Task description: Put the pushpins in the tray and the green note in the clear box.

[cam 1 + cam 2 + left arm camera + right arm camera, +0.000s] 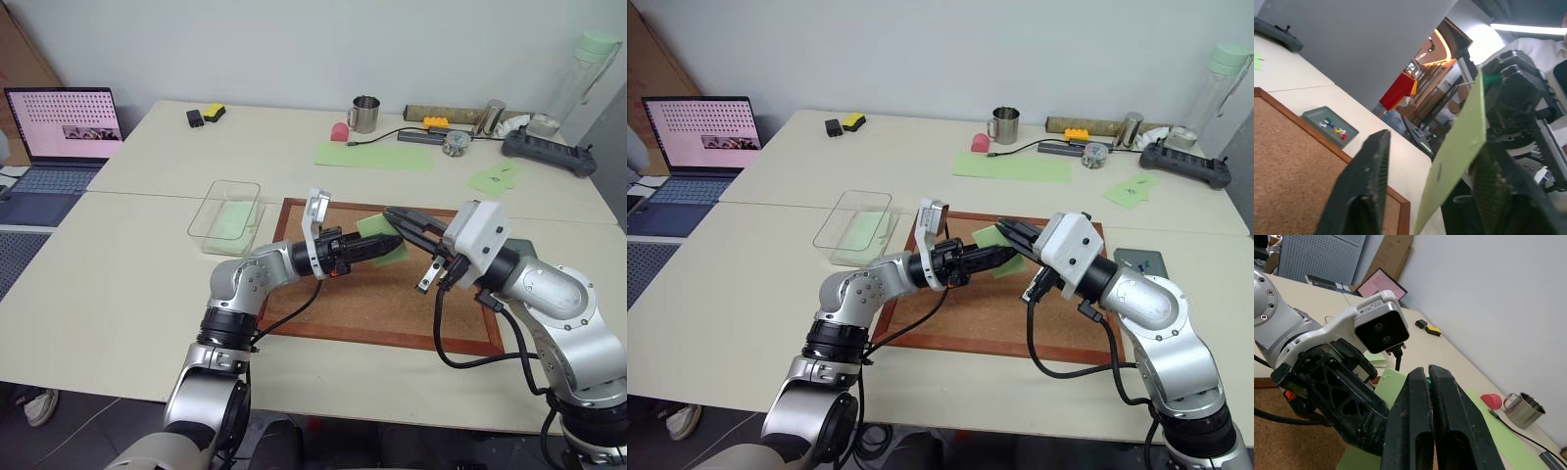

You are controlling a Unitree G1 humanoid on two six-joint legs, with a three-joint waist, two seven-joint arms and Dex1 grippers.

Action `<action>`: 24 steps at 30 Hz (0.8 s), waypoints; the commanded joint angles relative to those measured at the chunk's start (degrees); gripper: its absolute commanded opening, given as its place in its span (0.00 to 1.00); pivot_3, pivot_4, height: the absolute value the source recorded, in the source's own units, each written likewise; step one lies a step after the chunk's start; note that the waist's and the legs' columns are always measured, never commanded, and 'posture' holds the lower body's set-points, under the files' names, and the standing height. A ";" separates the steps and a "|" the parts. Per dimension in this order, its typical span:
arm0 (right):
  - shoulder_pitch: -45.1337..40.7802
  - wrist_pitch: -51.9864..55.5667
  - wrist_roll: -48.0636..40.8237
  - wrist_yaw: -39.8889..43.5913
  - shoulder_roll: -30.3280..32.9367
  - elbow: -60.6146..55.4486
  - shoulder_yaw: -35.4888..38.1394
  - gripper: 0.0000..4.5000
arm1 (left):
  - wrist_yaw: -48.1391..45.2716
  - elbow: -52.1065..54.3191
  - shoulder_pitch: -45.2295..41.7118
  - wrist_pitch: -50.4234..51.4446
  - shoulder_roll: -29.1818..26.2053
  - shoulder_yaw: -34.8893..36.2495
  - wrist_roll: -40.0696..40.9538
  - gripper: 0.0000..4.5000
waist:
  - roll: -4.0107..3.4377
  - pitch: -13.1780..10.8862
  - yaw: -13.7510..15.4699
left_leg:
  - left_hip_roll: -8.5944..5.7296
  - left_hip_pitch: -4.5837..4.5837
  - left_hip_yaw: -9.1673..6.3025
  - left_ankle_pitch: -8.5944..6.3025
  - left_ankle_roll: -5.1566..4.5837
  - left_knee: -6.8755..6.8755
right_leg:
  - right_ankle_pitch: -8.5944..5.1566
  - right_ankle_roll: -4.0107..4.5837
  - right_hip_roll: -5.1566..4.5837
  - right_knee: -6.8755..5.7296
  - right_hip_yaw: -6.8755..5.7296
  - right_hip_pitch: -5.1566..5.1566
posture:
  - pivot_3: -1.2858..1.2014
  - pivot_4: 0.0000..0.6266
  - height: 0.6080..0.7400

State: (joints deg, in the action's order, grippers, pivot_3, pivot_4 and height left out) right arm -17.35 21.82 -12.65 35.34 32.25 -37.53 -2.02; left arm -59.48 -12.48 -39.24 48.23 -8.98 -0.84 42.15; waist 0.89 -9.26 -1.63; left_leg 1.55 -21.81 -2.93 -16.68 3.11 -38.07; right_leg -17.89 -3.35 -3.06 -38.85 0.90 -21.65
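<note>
Above the corkboard (pixel 382 294), the right pincer (pixel 394 213), pressed together on a green-headed pushpin through the green note (pixel 382 242), apparently steadied it while the half-spread left pincer (pixel 390 240) straddled it, clear box (pixel 227 215) at nine o'clock.

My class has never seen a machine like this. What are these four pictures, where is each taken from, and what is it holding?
A two-armed humanoid robot stands at a table. Two pictures come from cameras in its head, two from cameras on its wrists. On the table lie a cork board, a clear box and a grey tray with pushpins in it. Above the board, the green note is upright between the left gripper's fingers while the shut right gripper pinches a green pin at its top.
</note>
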 commanded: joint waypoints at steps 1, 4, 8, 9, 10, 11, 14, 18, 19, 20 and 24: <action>-0.14 -0.73 -0.33 -0.37 0.21 -1.42 1.07 0.00 | -0.17 1.42 -0.46 -0.04 -0.30 0.38 0.58 0.29 | 0.00 0.00 0.00 | 0.00 0.00 0.00 0.00 0.00 0.00 | 0.00 0.00 0.00 0.00 0.00 0.00 | 0.52 0.24 1.00; -0.02 -1.18 0.04 -0.47 0.17 -0.98 0.90 0.00 | -0.10 1.54 -0.32 -0.10 -0.53 0.21 0.35 0.17 | 0.00 0.00 0.00 | 0.00 0.00 0.00 0.00 0.00 0.00 | 0.00 0.00 0.00 0.00 0.00 0.00 | 0.52 0.24 1.00; -0.07 -1.44 0.46 -0.67 -0.01 -0.71 0.46 0.00 | -0.06 1.67 -0.32 0.06 -0.67 0.24 0.46 0.02 | 0.00 0.00 0.00 | 0.00 0.00 0.00 0.00 0.00 0.00 | 0.00 0.00 0.00 0.00 0.00 0.00 | 0.52 0.24 1.00; -0.09 -1.49 0.51 -0.71 -0.02 -0.65 0.39 0.00 | -0.08 1.66 -0.34 0.07 -0.69 0.25 0.48 0.01 | 0.00 0.00 0.00 | 0.00 0.00 0.00 0.00 0.00 0.00 | 0.00 0.00 0.00 0.00 0.00 0.00 | 0.52 0.24 1.00; -0.04 -1.51 0.56 -0.76 0.00 -0.66 0.34 0.00 | -0.09 1.66 -0.35 0.08 -0.71 0.26 0.49 0.01 | 0.00 0.00 0.00 | 0.00 0.00 0.00 0.00 0.00 0.00 | 0.00 0.00 0.00 0.00 0.00 0.00 | 0.52 0.24 1.00; 0.08 -1.50 0.64 -0.82 0.04 -0.74 0.32 0.00 | -0.06 1.73 -0.33 0.16 -0.71 0.30 0.56 0.01 | 0.00 0.00 0.00 | 0.00 0.00 0.00 0.00 0.00 0.00 | 0.00 0.00 0.00 0.00 0.00 0.00 | 0.52 0.24 1.00; 0.08 -1.50 0.84 -0.92 0.08 -0.67 0.28 0.00 | 0.03 1.52 -0.48 0.24 -0.67 0.39 0.60 0.01 | 0.00 0.00 0.00 | 0.00 0.00 0.00 0.00 0.00 0.00 | 0.00 0.00 0.00 0.00 0.00 0.00 | 0.52 0.24 1.00; 0.10 -1.25 0.93 -1.07 0.10 -0.91 0.50 0.00 | 3.58 -1.10 -1.32 1.93 -0.34 0.63 -0.59 0.01 | 0.00 0.00 0.00 | 0.00 0.00 0.00 0.00 0.00 0.00 | 0.00 0.00 0.00 0.00 0.00 0.00 | 0.52 0.24 1.00; 0.19 -1.14 0.94 -1.15 0.14 -1.07 0.65 0.00 | 4.79 -2.41 -1.69 3.28 -0.28 1.09 -0.44 0.01 | 0.00 0.00 0.00 | 0.00 0.00 -0.01 0.00 0.00 0.00 | 0.00 0.00 0.00 0.00 0.00 0.00 | 0.52 0.24 1.00; 0.18 -1.05 0.94 -1.22 0.17 -1.12 0.77 0.00 | 5.53 -3.56 -1.99 4.05 -0.22 1.57 -0.28 0.01 | 0.00 0.00 0.00 | 0.00 0.00 -0.01 0.00 0.00 0.00 | 0.00 0.00 0.00 0.00 0.00 0.00 | 0.52 0.24 1.00; 0.47 -0.81 0.93 -1.54 0.30 -1.42 1.32 0.00 | 6.98 -5.00 -2.45 5.95 -0.14 2.52 0.29 0.01 | 0.01 0.00 -0.01 | -0.01 0.00 -0.01 0.00 -0.01 0.00 | 0.00 0.00 0.00 0.00 0.00 -0.01 | 0.52 0.24 1.00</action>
State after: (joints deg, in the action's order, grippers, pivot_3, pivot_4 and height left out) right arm -16.86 21.69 -11.99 34.63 32.42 -37.22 -1.89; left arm -52.98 -18.52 -40.28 53.25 -9.30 0.52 41.46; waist 0.90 -9.27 -1.64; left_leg 1.54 -21.82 -2.94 -16.68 3.11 -38.07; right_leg -17.89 -3.35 -3.05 -38.85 0.89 -21.67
